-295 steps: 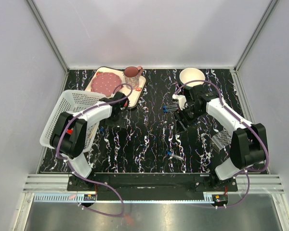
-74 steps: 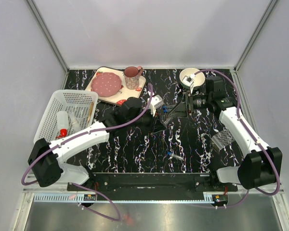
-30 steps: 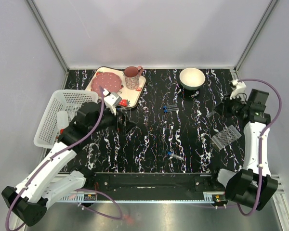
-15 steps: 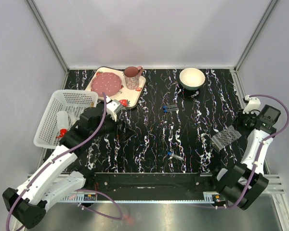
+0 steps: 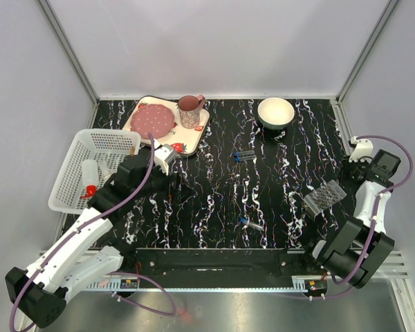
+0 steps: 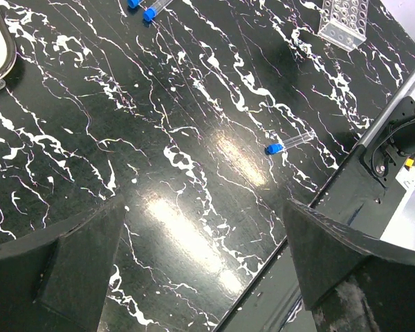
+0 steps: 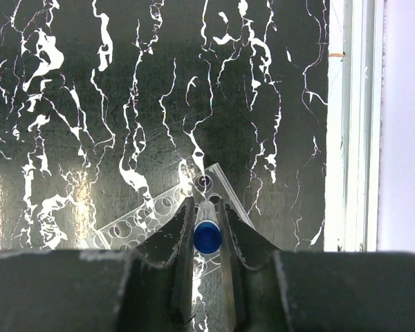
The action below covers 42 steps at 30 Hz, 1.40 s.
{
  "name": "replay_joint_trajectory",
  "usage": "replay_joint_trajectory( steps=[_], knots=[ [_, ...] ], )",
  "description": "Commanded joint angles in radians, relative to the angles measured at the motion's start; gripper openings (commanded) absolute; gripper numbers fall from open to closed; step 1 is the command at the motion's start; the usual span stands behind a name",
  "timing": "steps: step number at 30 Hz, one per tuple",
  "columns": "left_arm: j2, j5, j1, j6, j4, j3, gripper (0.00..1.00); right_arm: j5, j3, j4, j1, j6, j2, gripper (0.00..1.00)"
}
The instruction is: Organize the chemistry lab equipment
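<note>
Table top (image 6: 194,138): black with white marble-type veining, glossy; lamp glare is reflected.
Tube rack (image 5: 325,196): clear smooth plastic, perforated.
Test tube (image 7: 207,235): clear wall, glossy blue cap.
Basket (image 5: 105,134): white plastic lattice.
Left gripper (image 6: 204,207): fingers (image 6: 76,256) matt black, a grainy finish is noted.

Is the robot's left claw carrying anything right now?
No, the left gripper stands wide open, with nothing between its fingers except the table below.
</note>
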<state>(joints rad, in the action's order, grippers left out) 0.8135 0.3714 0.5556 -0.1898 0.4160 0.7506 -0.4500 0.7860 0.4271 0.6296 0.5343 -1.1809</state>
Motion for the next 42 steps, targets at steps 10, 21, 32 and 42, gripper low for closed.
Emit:
replay_joint_trajectory(
  steps=[10,21,32,42],
  knots=[
    [0.024,0.037,-0.003,-0.039,-0.072,-0.007,0.99,-0.072,-0.028,-0.056,0.004,0.019,0.001,0.21],
    [0.03,0.055,-0.005,-0.042,-0.074,-0.011,0.99,-0.046,-0.031,-0.027,0.002,0.039,0.029,0.21],
    [0.038,0.061,-0.005,-0.04,-0.077,-0.01,0.99,-0.058,-0.031,0.013,0.004,0.056,0.046,0.21],
    [0.041,0.063,-0.003,-0.037,-0.077,-0.01,0.99,-0.047,-0.03,-0.007,0.004,0.062,0.007,0.21]
  ],
)
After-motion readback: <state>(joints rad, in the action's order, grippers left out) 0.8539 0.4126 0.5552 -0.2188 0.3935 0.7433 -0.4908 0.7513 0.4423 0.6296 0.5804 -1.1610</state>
